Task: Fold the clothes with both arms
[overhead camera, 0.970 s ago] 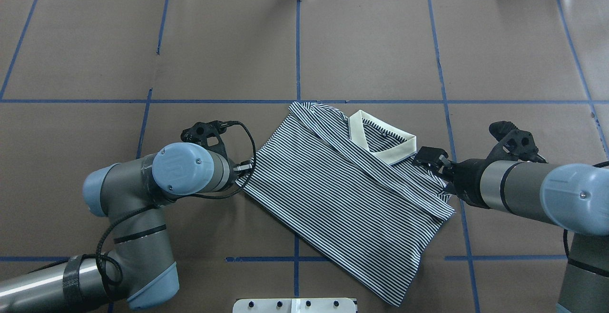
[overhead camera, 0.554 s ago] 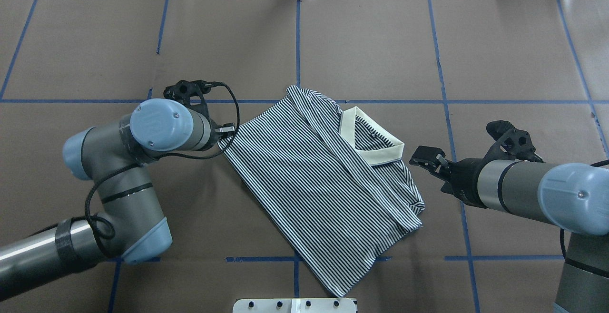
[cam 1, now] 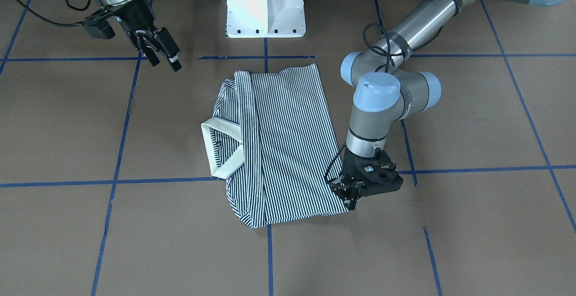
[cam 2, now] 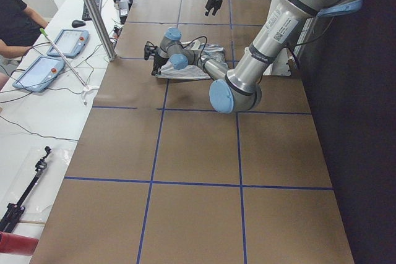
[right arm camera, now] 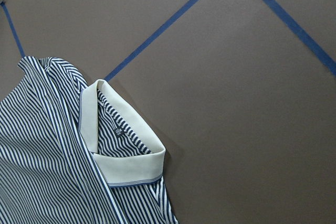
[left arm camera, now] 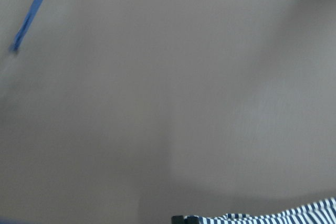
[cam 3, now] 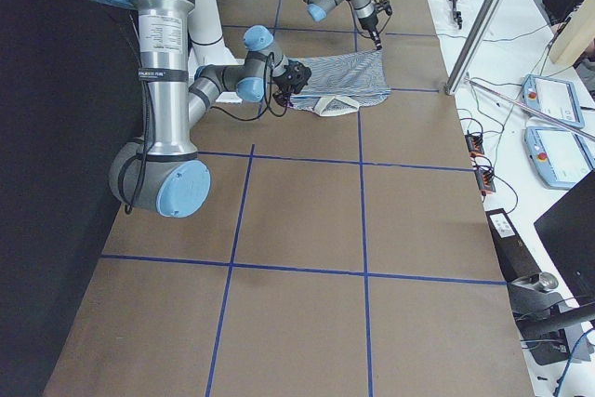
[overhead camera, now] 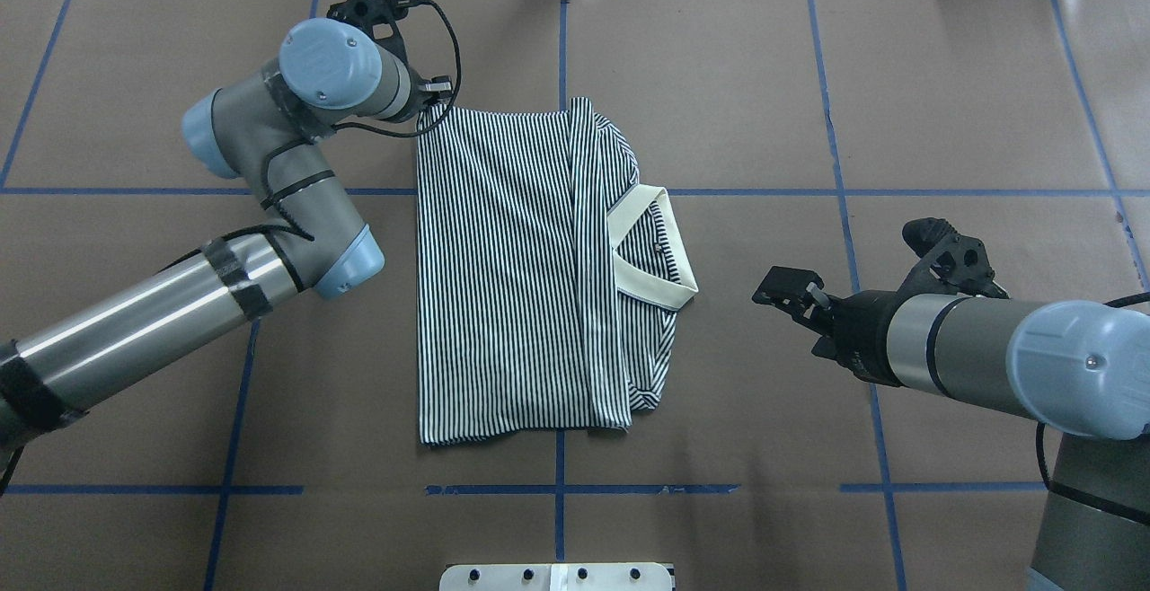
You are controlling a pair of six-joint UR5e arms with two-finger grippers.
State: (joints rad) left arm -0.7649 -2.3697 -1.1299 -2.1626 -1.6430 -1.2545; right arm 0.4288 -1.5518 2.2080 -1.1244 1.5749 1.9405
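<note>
Midway across the surface (overhead camera: pixel 943 106) the polo shirt (overhead camera: pixel 503 286) is lying flat, its long axis running away from the robot. Jaws on the left arm (overhead camera: pixel 301 173) are clenching its far left corner; jaws on the right arm (overhead camera: pixel 952 353) are hanging released, nearer the collar (overhead camera: pixel 651 250), with open surface lying between.

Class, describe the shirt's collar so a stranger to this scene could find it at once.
On the brown table crossed by blue tape lies a folded striped shirt. On its side facing the right gripper sits the collar, the only plain cream part.
</note>
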